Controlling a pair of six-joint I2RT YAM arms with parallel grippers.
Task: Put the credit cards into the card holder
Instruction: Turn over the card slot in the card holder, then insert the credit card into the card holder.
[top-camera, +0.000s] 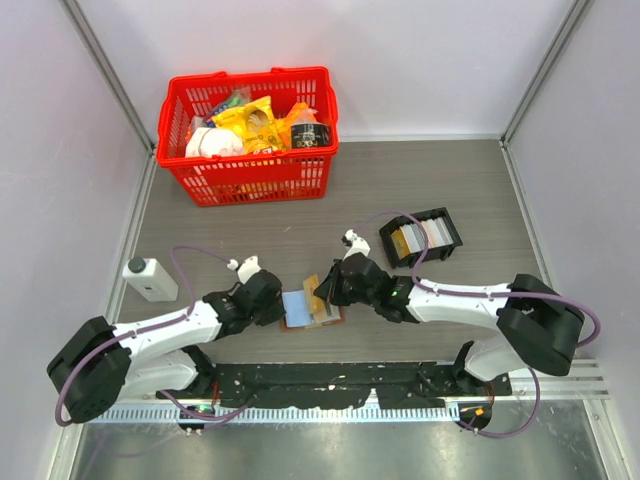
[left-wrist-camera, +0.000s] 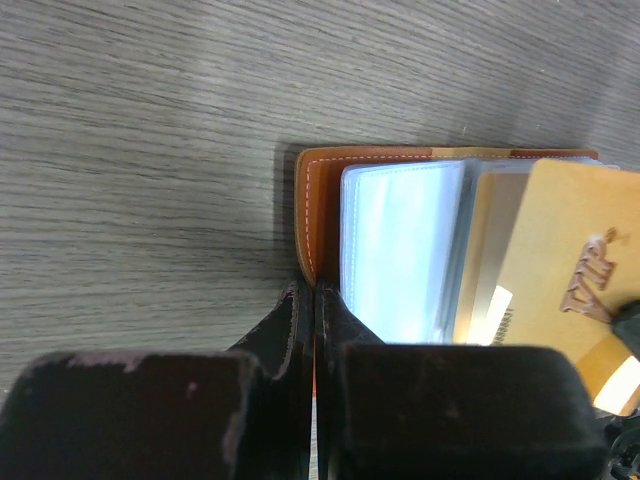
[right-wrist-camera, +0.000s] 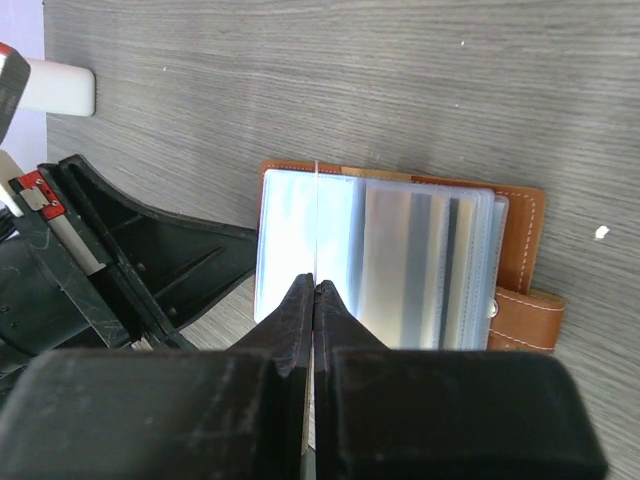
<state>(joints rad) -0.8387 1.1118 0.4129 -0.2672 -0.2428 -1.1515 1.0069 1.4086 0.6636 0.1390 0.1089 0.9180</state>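
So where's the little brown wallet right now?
The card holder lies open on the table in the top view, near the front edge, right between the left end effector and the right end effector.

One card holder (top-camera: 312, 308) (open), one basket (top-camera: 250, 178).

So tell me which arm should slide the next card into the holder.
Right, probably. The right gripper is shut on a yellow-orange card over the open card holder. The left gripper is shut on the holder's edge, pinning it to the table.
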